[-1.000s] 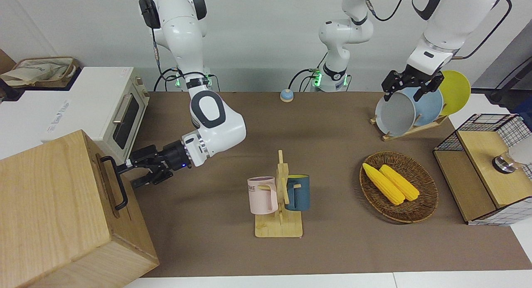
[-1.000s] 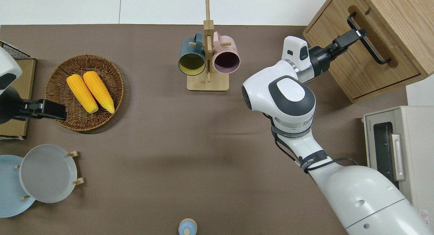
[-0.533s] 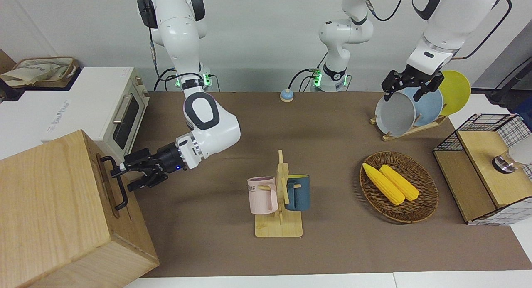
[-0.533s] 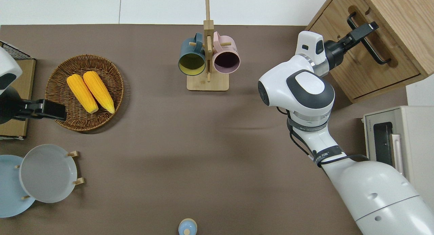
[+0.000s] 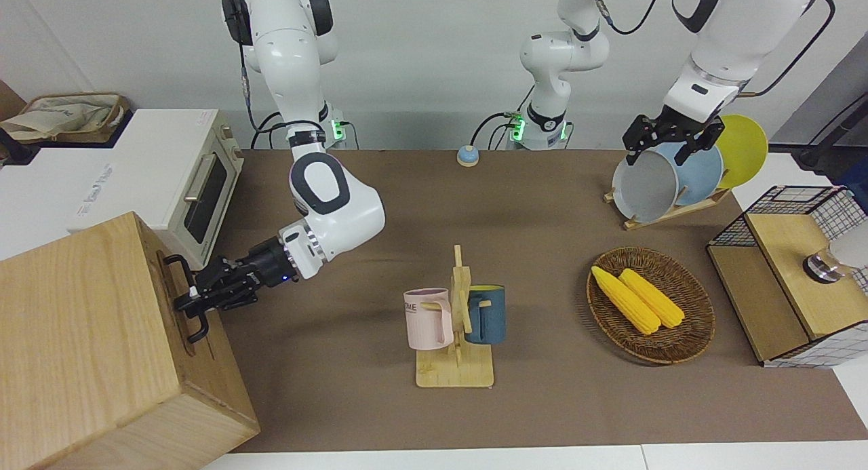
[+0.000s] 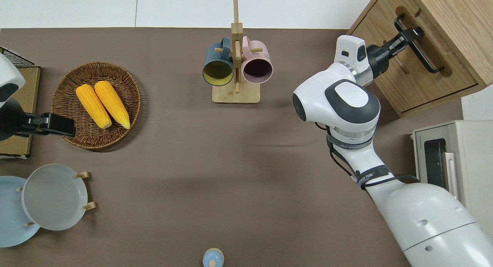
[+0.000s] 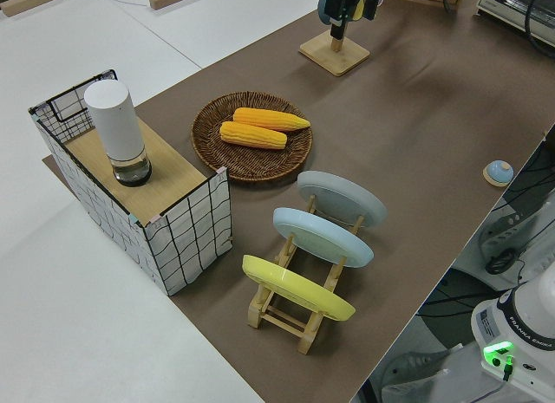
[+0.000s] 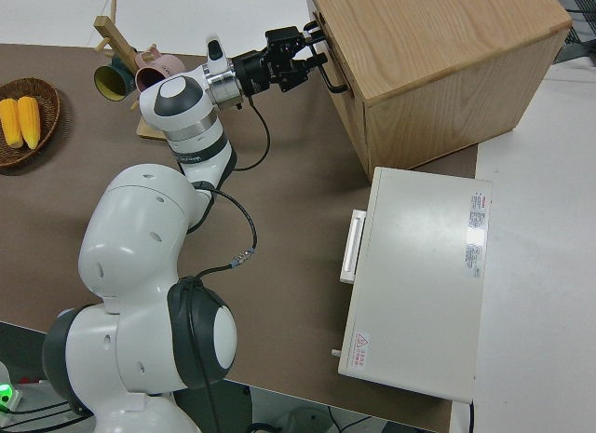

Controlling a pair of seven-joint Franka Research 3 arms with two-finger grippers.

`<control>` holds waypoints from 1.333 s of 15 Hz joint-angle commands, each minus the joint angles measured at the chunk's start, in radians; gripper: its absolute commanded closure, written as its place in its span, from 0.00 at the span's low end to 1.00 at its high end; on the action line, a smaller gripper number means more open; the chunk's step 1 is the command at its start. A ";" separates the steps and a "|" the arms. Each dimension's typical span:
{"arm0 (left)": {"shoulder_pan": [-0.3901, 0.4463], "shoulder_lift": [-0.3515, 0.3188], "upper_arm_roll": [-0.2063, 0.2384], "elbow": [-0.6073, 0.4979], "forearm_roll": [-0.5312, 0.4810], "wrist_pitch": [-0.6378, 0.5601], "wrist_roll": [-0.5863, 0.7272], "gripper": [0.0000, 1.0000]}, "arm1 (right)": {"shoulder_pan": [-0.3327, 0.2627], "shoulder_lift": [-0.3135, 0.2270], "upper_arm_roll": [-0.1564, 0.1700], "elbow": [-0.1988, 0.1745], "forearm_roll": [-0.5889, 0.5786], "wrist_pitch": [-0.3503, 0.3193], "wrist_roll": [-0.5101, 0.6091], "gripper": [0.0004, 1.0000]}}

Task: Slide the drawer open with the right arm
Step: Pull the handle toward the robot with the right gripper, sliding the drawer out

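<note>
The drawer [image 6: 400, 66] forms the front of a big pale wooden box [image 5: 81, 334] at the right arm's end of the table and sits flush with the box. Its black U-shaped handle [image 6: 425, 61] [image 5: 200, 327] [image 8: 333, 79] stands out from the front. My right gripper [image 6: 411, 32] [image 5: 191, 300] [image 8: 312, 49], with a blue light on its wrist, reaches level to the handle and is closing on the bar near the end farther from the robots. My left gripper [image 5: 668, 144] is parked, open.
A white toaster oven [image 5: 196, 185] stands beside the box, nearer to the robots. A wooden mug rack [image 6: 235, 66] with a pink and a blue mug stands mid-table. Toward the left arm's end are a corn basket [image 6: 96, 105], a plate rack [image 7: 303, 282] and a wire-mesh cabinet [image 5: 786, 280].
My right gripper moved in onto the drawer handle, and its fingers went from spread apart to about half open, still closing on the bar. The drawer has not moved. The left arm is unchanged.
</note>
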 commanded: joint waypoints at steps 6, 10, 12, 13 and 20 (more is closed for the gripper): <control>0.004 0.011 -0.006 0.026 0.017 -0.020 0.010 0.01 | 0.013 0.000 0.003 -0.004 -0.034 0.002 -0.005 1.00; 0.004 0.011 -0.006 0.026 0.017 -0.020 0.010 0.01 | 0.081 0.001 0.003 -0.004 -0.018 -0.067 -0.016 1.00; 0.004 0.011 -0.006 0.026 0.017 -0.020 0.010 0.01 | 0.111 0.001 0.003 -0.005 -0.015 -0.102 -0.017 1.00; 0.004 0.011 -0.006 0.026 0.017 -0.020 0.010 0.01 | 0.124 0.001 0.003 -0.005 -0.015 -0.116 -0.017 1.00; 0.004 0.011 -0.006 0.026 0.017 -0.020 0.010 0.01 | 0.215 0.004 0.003 -0.004 0.033 -0.198 -0.037 1.00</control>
